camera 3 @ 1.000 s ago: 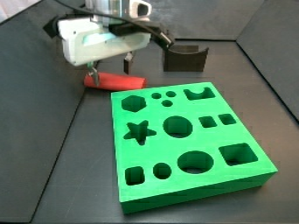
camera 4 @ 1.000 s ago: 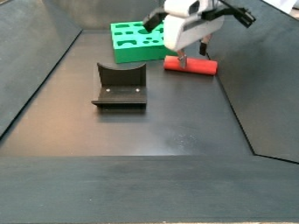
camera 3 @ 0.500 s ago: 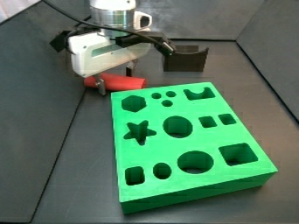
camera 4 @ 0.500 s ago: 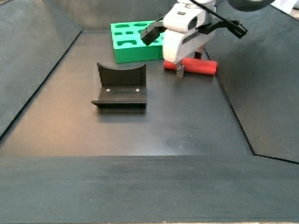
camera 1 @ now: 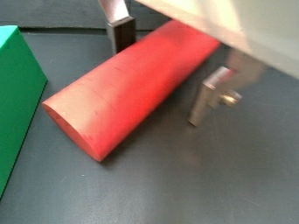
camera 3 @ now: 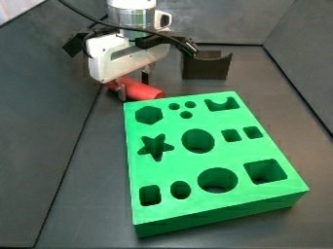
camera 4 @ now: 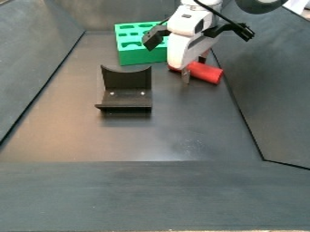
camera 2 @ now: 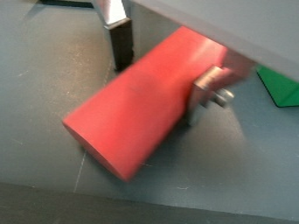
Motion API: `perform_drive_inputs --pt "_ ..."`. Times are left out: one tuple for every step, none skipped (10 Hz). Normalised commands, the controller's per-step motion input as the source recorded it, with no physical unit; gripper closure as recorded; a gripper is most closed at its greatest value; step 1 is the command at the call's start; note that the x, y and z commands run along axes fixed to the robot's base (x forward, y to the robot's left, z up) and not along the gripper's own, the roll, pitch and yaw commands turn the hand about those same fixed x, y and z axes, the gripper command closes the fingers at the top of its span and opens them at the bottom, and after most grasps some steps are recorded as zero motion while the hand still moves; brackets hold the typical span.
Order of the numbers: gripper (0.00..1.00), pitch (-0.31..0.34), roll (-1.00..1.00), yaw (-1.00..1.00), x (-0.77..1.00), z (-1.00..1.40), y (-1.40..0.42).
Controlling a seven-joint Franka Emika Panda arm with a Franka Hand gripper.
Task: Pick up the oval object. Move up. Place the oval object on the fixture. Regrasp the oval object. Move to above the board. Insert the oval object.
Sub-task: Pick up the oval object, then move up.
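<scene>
The gripper (camera 3: 132, 86) is low over the dark floor, right above the peg (camera 3: 136, 91), just beside the far left corner of the board (camera 3: 208, 160). In the side views its white body covers only part of the peg, and most of the red shows beside and below it.

In both wrist views the peg (camera 1: 135, 87) lies flat on the floor between the two fingers. One finger (camera 1: 118, 31) stands at one long side of it and the second finger (camera 1: 211, 90) at the opposite side. The jaws are apart, one on each side of the peg. If the pads already touch the peg, I cannot tell; a thin dark gap seems to show at the second finger (camera 2: 208, 86). The oval end of the peg (camera 2: 100, 149) points toward the camera.

A green edge of the board (camera 1: 14, 105) is near the peg in a wrist view, but not touching it.

The fixture (camera 3: 205, 64) stands behind the board, well apart from the gripper, and nothing lies in its notch. In a side view it (camera 4: 123, 91) is left of the gripper.
</scene>
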Motion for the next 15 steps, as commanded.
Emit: perform_drive_inputs --pt "1.0 0.0 0.0 0.0 0.0 0.0 0.0" --pt "1.0 0.0 0.0 0.0 0.0 0.0 0.0" --pt "1.0 0.0 0.0 0.0 0.0 0.0 0.0" --pt "1.0 0.0 0.0 0.0 0.0 0.0 0.0" --pt "1.0 0.0 0.0 0.0 0.0 0.0 0.0" --pt "1.0 0.0 0.0 0.0 0.0 0.0 0.0" --pt "1.0 0.0 0.0 0.0 0.0 0.0 0.0" --pt "1.0 0.0 0.0 0.0 0.0 0.0 0.0" --pt "1.0 0.0 0.0 0.0 0.0 0.0 0.0" --pt "1.0 0.0 0.0 0.0 0.0 0.0 0.0" --pt "1.0 0.0 0.0 0.0 0.0 0.83 0.0" --pt "1.0 -0.008 -0.01 0.02 0.05 0.82 -0.06" --pt "1.0 0.014 -0.01 0.03 0.02 0.73 -0.05" --pt "1.0 0.024 -0.02 0.03 0.01 0.61 -0.03" --pt "1.0 0.027 -0.03 0.03 -0.01 0.43 -0.01"
